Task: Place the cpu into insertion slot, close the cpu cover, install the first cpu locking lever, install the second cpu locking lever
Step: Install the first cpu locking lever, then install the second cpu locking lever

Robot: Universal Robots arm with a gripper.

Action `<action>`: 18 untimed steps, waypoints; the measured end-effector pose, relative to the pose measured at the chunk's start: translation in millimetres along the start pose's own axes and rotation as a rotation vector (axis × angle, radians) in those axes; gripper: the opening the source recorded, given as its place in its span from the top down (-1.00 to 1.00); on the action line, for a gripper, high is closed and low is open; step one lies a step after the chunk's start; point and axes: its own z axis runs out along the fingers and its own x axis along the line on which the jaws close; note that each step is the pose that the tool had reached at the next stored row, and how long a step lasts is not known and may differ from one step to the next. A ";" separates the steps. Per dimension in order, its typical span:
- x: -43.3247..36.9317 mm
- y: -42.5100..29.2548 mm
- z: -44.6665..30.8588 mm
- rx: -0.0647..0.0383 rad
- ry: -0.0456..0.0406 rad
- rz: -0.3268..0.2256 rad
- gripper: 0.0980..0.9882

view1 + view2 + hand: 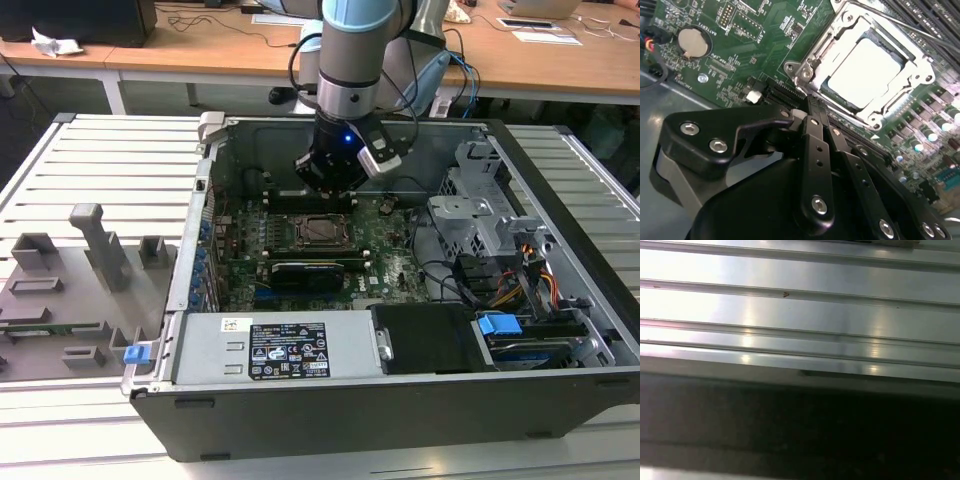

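Note:
Inside the open computer case (200,200), the insertion slot (322,230) sits amid the green motherboard (385,260). In the second wrist view the cpu (865,70) lies in it, silver face up. The cpu cover (812,55) lies flat around it, framing it in its window. A thin metal lever rod (905,25) runs along one side of the socket. My gripper (330,188) hangs just beyond the socket's far edge in the exterior view. Its black fingers (814,130) meet at the tips (812,104), shut with nothing between them, close above the board beside the cover's corner.
A long black card (305,270) crosses the board in front of the socket. The power supply (290,350) fills the case's near side, and the drive cage (480,215) and cables stand on the exterior view's right. Grey fixtures (95,250) sit on the ribbed table. A coin battery (692,42) is on the board.

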 end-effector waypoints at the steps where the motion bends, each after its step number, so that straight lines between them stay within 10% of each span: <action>1: -0.1 0.0 -0.2 0.000 0.0000 0.000 0.98; 18: 0.8 -11.6 -0.6 0.000 0.0003 0.000 0.98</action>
